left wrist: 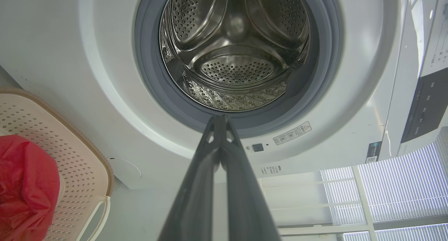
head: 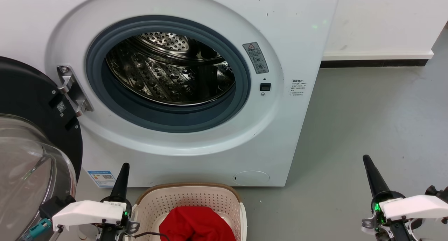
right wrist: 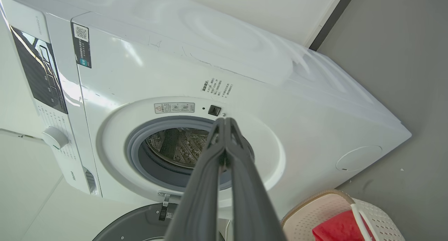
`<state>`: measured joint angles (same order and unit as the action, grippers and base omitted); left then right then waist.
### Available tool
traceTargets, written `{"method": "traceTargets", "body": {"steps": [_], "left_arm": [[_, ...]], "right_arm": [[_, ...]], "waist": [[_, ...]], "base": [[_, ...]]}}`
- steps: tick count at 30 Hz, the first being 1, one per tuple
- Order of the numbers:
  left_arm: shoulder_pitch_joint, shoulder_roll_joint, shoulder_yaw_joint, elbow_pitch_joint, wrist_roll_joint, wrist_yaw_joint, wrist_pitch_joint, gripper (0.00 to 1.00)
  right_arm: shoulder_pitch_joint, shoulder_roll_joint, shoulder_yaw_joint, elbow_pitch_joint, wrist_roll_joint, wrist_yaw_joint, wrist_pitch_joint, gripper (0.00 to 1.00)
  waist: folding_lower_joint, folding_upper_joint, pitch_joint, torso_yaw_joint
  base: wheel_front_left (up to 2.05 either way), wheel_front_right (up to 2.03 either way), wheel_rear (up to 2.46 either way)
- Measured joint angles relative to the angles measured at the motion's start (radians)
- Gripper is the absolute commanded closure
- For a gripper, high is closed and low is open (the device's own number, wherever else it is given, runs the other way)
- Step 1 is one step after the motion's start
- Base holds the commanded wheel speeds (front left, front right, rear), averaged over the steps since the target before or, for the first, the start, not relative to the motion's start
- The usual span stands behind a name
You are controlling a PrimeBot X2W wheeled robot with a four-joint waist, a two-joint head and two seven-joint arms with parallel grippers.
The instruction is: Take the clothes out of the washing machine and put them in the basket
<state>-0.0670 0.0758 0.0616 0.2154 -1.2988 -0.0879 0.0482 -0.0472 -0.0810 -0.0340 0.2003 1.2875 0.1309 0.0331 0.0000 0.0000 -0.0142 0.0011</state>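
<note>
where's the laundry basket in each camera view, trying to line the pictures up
head view: basket at bottom centre, on the floor before the washing machine, red cloth inside.
left wrist view: basket at the left edge, lower half.
right wrist view: basket in the bottom right corner.
shared landmark: the round cover low on the machine's front, near the basket in every view.
</note>
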Motion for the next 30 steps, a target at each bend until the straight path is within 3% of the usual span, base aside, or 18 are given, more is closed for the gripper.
{"method": "traceTargets", "body": {"steps": [30], "left_arm": [[-0.026, -0.02, 0.041, 0.023, -0.244, -0.032, 0.052, 1.0]], "right_arm": [[-0.038, 0.002, -0.033, 0.032, 0.276, 0.0, 0.038, 1.0]], "waist": [[0.0, 0.0, 0.013, -0.001]], "base": [[0.0, 0.0, 0.0]]}}
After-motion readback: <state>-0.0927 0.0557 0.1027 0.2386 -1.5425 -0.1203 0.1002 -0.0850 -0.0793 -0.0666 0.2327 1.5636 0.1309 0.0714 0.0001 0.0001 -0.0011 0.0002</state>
